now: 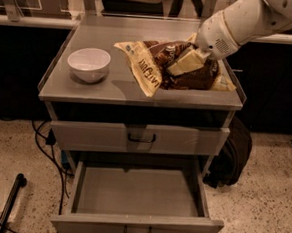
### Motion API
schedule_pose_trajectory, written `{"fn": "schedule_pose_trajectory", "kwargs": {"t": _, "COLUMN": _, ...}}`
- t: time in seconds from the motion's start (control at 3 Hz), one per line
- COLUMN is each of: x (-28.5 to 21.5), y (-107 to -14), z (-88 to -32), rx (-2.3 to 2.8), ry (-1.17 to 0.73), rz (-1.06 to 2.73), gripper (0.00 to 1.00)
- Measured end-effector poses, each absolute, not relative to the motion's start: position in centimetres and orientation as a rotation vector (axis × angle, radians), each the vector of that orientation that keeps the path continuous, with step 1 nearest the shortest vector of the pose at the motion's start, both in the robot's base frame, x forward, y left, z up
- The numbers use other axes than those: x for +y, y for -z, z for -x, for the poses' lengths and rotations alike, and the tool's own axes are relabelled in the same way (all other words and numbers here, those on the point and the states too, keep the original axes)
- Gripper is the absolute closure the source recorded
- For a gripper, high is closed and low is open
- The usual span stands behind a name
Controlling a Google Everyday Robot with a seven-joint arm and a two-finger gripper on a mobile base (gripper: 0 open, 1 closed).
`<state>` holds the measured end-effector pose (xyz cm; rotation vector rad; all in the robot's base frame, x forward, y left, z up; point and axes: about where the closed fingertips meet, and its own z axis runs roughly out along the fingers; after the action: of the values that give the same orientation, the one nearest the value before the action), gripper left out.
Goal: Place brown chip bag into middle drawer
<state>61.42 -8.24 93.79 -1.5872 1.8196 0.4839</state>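
Observation:
The brown chip bag (148,71) is held up above the right half of the cabinet top (87,92), with its dark brown front up and a cream-yellow lettered end pointing left. My gripper (182,64) comes in from the upper right on a white arm (243,20) and holds the middle of the bag. The middle drawer (138,193) is pulled out below, and its flat grey floor is bare. Its small loop handle (138,231) faces the front.
A white bowl (89,63) stands on the left of the cabinet top. The upper drawer (139,137) is shut. A dark backpack (232,154) leans against the cabinet's right side. Cables (43,146) and a black pole (9,204) lie on the floor at left.

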Motion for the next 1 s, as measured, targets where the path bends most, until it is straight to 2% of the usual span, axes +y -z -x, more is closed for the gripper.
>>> {"fn": "schedule_pose_trajectory", "kwargs": {"t": 0.67, "x": -8.9, "y": -94.1, "z": -50.5, "rx": 1.816, "ry": -0.509, "rz": 1.618, "gripper": 1.0}}
{"fn": "schedule_pose_trajectory", "kwargs": {"t": 1.0, "x": -8.9, "y": -94.2, "z": -50.6, "rx": 1.813, "ry": -0.508, "rz": 1.618, "gripper": 1.0}}
